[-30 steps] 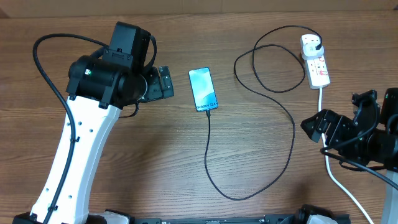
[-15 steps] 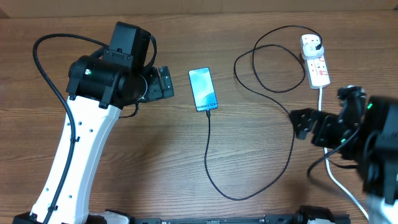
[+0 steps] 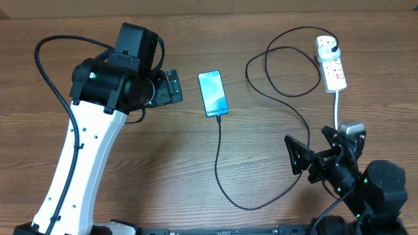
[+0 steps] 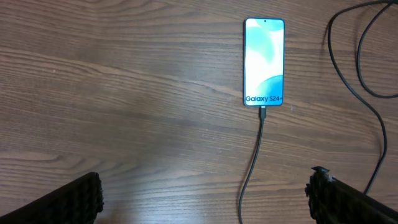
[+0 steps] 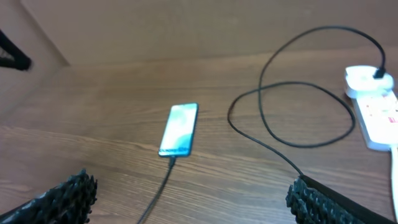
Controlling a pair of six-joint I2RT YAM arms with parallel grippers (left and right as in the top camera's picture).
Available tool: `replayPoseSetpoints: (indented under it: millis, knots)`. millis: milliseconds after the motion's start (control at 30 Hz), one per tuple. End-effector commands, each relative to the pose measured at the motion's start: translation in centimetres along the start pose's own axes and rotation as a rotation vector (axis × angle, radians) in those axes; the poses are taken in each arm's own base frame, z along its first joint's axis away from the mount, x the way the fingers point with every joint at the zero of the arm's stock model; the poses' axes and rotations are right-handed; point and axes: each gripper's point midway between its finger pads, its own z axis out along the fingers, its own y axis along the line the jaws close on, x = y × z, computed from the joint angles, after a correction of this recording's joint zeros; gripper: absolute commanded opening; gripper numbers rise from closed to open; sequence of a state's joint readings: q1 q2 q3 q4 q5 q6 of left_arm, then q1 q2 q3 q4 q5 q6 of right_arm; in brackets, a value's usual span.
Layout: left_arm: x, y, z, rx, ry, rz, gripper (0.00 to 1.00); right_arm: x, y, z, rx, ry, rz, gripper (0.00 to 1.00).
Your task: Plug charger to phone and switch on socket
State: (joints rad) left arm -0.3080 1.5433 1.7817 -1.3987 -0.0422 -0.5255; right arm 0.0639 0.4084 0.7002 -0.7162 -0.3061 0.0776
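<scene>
The phone [image 3: 213,93] lies screen up at the table's centre back, its lit screen clear in the left wrist view [image 4: 264,61]. The charger [image 3: 219,156], a thin black cable, has its small connector at the phone's bottom edge [image 4: 262,113]. It loops right and back to a white plug [image 3: 333,46] seated in the white socket [image 3: 331,64]. My left gripper [image 3: 172,86] hovers open just left of the phone, holding nothing. My right gripper [image 3: 313,149] is open and empty over the cable's right run, well in front of the socket [image 5: 376,112].
The socket's thick white cord [image 3: 337,108] runs toward the front and passes under my right arm. The cable makes a wide oval loop [image 3: 287,72] left of the socket. The left arm's white link [image 3: 85,163] spans the table's left side.
My right arm has swung left and toward the table's front, with its gripper now over the cable. The left arm, phone, cable and socket have not moved.
</scene>
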Motion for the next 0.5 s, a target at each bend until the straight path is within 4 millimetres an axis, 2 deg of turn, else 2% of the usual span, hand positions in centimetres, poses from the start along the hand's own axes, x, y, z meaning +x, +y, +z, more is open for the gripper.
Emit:
replayPoseSetpoints:
  millis: [0,467]
  knots:
    - [0.0,0.0,0.2,-0.011,-0.001,-0.011,1.0,1.0,-0.9,0.1,0.024,-0.059,-0.011,1.0]
    - [0.0,0.0,0.2,-0.011,-0.002,-0.011,1.0,3.5,-2.5,2.5,0.004,-0.271,-0.085,1.0]
